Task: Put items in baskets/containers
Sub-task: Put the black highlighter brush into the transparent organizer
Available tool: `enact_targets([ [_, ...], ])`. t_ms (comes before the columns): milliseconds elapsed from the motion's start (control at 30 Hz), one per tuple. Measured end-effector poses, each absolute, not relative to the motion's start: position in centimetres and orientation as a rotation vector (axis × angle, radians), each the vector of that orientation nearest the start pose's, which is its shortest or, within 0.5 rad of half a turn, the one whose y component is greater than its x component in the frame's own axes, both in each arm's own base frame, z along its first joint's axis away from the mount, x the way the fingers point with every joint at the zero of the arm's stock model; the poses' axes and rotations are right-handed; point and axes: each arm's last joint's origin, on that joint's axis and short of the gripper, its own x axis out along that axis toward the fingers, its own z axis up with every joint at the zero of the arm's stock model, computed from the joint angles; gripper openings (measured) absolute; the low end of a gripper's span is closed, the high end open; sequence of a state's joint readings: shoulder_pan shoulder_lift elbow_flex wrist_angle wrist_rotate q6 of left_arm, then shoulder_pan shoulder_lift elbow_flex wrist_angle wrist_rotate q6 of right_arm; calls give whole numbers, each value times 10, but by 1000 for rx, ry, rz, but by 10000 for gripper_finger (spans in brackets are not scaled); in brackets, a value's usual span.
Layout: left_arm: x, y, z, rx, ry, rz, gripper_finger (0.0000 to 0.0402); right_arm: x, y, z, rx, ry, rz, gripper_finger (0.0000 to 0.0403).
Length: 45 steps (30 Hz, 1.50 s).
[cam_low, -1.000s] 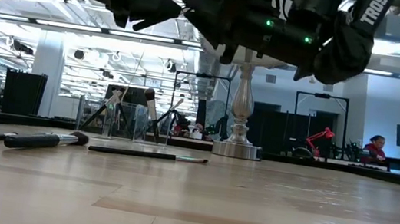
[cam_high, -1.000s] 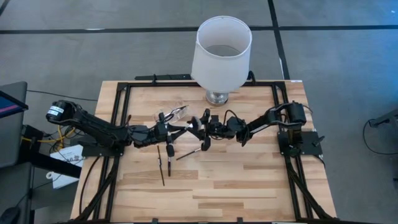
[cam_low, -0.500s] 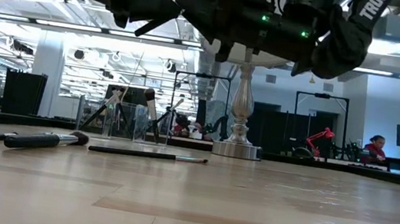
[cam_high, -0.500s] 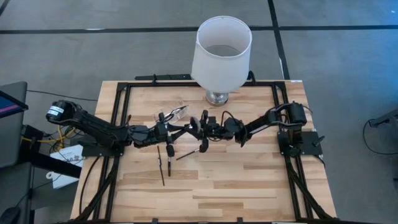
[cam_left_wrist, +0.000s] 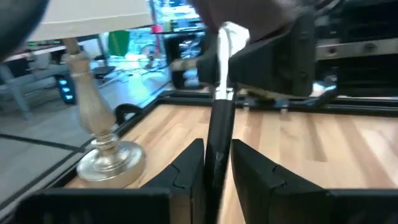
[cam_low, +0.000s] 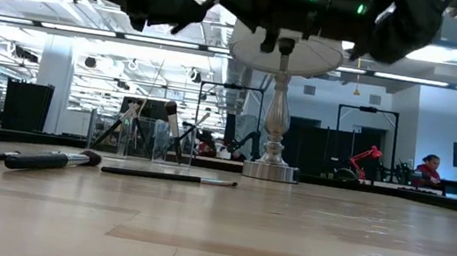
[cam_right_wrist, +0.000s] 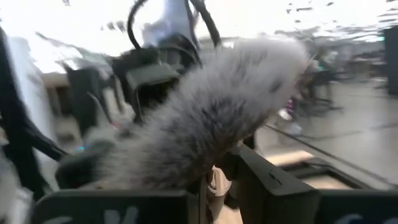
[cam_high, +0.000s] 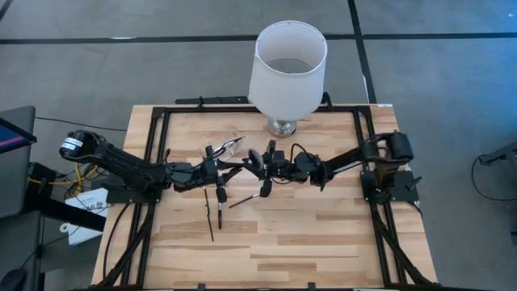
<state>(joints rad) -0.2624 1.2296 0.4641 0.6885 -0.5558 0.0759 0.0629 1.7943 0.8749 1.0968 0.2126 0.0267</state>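
A makeup brush (cam_left_wrist: pixel 219 112) with a dark handle, a silver ferrule and a fluffy grey head (cam_right_wrist: pixel 211 118) is held in the air between my two grippers, above the table's middle. My left gripper (cam_high: pixel 234 167) is part open around its handle. My right gripper (cam_high: pixel 257 162) is shut on its head end. A small clear container (cam_high: pixel 229 148) stands on its base toward the far side, with several brushes sticking out of it (cam_low: pixel 143 137). Three more brushes (cam_high: pixel 208 214) (cam_high: pixel 220 199) (cam_high: pixel 249 196) lie flat on the table. My left gripper has the brush's dark handle (cam_left_wrist: pixel 216 155) loose between its two fingers, which lie along the brush, level from the table's left. The brush is lifted clear of the table. My right gripper pinches the brush just below its grey bristles (cam_right_wrist: pixel 217 179), level from the table's right; the bristles stand out past the fingers.
A large white lampshade (cam_high: pixel 287 65) on a metal base (cam_low: pixel 270 164) stands at the table's far middle, just behind the grippers. A black frame (cam_high: pixel 157 129) runs round the wooden table. The near half of the table holds only the lying brushes.
My right gripper has gone up a little with the brush's head end, and its arm has risen higher. My left gripper has loosened its hold on the handle.
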Motion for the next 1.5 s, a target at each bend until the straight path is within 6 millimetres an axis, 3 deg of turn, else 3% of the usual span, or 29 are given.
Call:
enact_targets([
  [200,229,-54,224,116,92,306,73,346,31,252,-97,-56,-392,45],
  [333,224,-64,225,117,105,178,65,332,34,272,-115,-63,-489,45],
  [433,222,-73,224,115,108,41,59,333,25,271,-105,-57,-498,45],
  [533,220,-81,224,113,104,-98,49,344,12,253,-31,-43,-498,45],
  [667,219,-82,225,110,99,-120,26,375,-5,227,8,-19,-467,45],
  [867,219,-82,226,126,95,-120,7,435,-11,214,-90,-15,-467,43],
  [1033,219,-82,226,128,95,-120,6,472,-15,205,-144,63,-482,44],
  [1233,219,-82,226,128,95,-118,6,494,-31,177,-108,154,-512,45],
  [1500,219,-82,226,128,95,-117,6,497,-44,158,-99,250,-524,47],
])
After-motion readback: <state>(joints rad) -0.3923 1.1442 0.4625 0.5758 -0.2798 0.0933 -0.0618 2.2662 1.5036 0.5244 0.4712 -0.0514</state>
